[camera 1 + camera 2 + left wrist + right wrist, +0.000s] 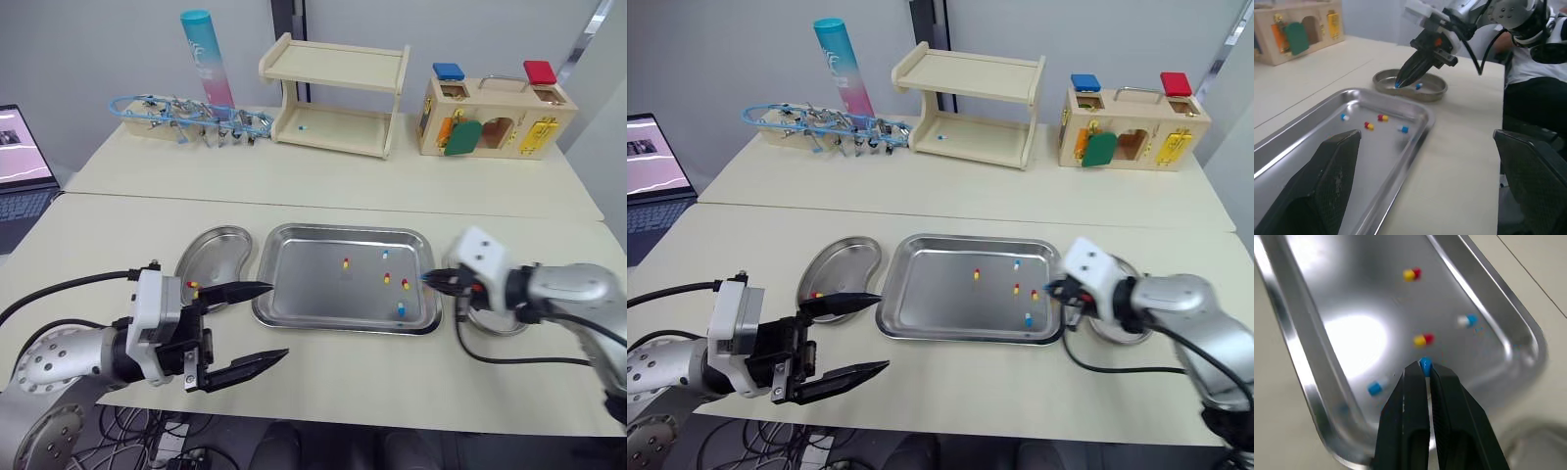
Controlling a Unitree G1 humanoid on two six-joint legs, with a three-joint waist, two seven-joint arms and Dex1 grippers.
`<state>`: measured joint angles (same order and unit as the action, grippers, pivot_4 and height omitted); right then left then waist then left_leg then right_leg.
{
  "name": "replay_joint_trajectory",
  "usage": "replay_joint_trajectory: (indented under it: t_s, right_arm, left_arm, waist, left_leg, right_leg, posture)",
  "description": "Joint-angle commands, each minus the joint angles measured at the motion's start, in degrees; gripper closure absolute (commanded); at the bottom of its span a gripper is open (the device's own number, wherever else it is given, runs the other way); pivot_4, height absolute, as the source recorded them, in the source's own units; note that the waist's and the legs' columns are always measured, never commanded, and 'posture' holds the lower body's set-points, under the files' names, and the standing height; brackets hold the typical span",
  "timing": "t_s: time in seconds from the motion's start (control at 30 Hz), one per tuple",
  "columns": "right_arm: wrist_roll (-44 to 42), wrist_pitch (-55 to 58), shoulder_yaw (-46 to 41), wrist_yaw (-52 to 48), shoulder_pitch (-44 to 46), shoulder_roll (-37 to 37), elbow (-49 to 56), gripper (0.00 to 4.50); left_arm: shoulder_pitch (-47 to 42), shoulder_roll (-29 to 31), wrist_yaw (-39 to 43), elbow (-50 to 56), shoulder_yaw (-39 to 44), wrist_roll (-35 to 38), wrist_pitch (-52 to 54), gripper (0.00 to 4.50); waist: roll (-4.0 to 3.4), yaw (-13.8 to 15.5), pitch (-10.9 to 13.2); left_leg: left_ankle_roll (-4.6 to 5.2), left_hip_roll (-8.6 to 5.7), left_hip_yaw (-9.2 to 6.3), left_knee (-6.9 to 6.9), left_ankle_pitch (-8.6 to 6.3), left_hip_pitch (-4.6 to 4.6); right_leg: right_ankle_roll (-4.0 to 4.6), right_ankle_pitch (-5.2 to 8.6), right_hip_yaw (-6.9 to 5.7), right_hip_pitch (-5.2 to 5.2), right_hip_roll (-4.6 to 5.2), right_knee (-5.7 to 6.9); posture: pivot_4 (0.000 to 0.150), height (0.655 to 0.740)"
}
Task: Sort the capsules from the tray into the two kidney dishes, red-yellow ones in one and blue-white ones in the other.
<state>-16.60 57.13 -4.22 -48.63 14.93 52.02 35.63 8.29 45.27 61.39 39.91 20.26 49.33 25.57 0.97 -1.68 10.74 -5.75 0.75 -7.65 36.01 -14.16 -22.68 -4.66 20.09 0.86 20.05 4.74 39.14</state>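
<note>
The steel tray (pixel 343 232) lies mid-table and holds several loose capsules, among them a red-yellow one (pixel 345 262) and a blue-white one (pixel 401 309). My right gripper (pixel 429 279) hovers over the tray's right rim, shut on a blue-white capsule (pixel 1424 364) whose blue end shows at the tips. The right kidney dish (pixel 1430 90) behind it holds a blue-white capsule (pixel 1419 86). Left of the tray, the other kidney dish (pixel 216 245) holds a red-yellow capsule (pixel 193 285). My left gripper (pixel 277 319) stands open and empty near that dish, at the tray's front left corner.
At the back of the table stand a wooden shelf (pixel 338 98), a wooden lock box (pixel 495 117), a rack of clips (pixel 186 116) and a tall tube (pixel 208 59). A laptop (pixel 22 162) sits at the far left edge.
</note>
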Motion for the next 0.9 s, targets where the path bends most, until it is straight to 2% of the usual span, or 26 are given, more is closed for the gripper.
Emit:
replay_joint_trajectory:
  t_s: [0.03, 0.17, 0.33, 0.37, 0.47, 0.77, 0.9]
  right_arm:
    - [0.04, -0.88, -7.05, 0.38, -4.91, 2.78, 0.60, 4.43]
    - [2.37, -2.00, -9.81, 3.46, -10.02, 4.14, -3.99, 4.43]
    - [3.16, -3.54, -7.84, 5.54, -10.08, 3.68, -6.97, 4.43]
    - [3.49, -4.16, -7.40, 5.84, -10.02, 3.81, -7.49, 3.91]
    - [3.36, -5.67, -7.42, 5.83, -9.63, 4.46, -8.28, 3.15]
    - [2.01, -12.35, -10.27, 3.29, -8.37, 6.00, -10.62, 0.31]
    - [3.31, -22.45, -12.12, 0.33, -10.33, 7.17, -12.82, 0.31]
  left_arm:
    - [-2.25, -0.49, 0.82, 1.71, -2.28, 0.80, -1.95, 0.00]
    - [-4.51, -1.35, 0.92, 0.58, -5.22, -0.45, -2.99, 0.00]
    - [-4.76, -1.68, 1.64, -0.46, -6.92, -1.81, -4.57, 0.00]
    - [-4.67, -1.80, 1.79, -0.67, -7.04, -2.17, -4.96, 0.00]
    - [-4.03, -1.99, 2.14, -1.14, -6.85, -2.94, -6.03, 0.00]
    - [-2.32, -1.57, 1.16, -1.52, -5.76, -3.26, -6.79, 0.00]
    - [-1.81, -0.27, -1.79, -2.08, -4.39, -5.22, -5.47, 0.00]
  waist:
    - [-0.03, -0.29, -0.02]
    - [-0.03, -0.28, -0.02]
    - [-0.03, -0.29, -0.02]
    - [-0.03, -0.26, -0.02]
    - [-0.03, -0.21, -0.02]
    - [-0.03, -0.16, -0.02]
    - [-0.04, -0.14, -0.02]
  left_leg:
    - [0.00, 0.01, 0.03, 0.00, 0.00, 0.04]
    - [0.00, 0.00, 0.05, 0.02, 0.00, 0.08]
    - [0.00, 0.00, 0.06, 0.02, 0.00, 0.07]
    - [0.00, 0.00, 0.06, 0.02, 0.00, 0.06]
    - [0.00, 0.00, 0.05, 0.03, 0.00, 0.05]
    - [0.00, 0.00, 0.05, 0.03, 0.00, 0.05]
    - [0.00, 0.00, 0.04, 0.03, 0.00, 0.05]
  right_leg:
    - [0.00, 0.00, 0.03, 0.00, 0.00, 0.02]
    - [-0.01, -0.01, 0.05, -0.06, 0.00, 0.02]
    - [-0.02, -0.02, 0.06, -0.06, 0.00, 0.02]
    - [-0.03, -0.02, 0.06, -0.06, 0.00, 0.01]
    - [-0.02, -0.02, 0.04, -0.06, 0.00, 0.00]
    - [-0.03, -0.02, 0.04, -0.07, 0.00, -0.02]
    - [-0.03, -0.02, 0.03, -0.07, 0.00, -0.02]
  posture:
    - [0.150, 0.7400]
    - [0.150, 0.7400]
    - [0.150, 0.7400]
    - [0.150, 0.7400]
    - [0.150, 0.7400]
    - [0.150, 0.7400]
    - [0.150, 0.7400]
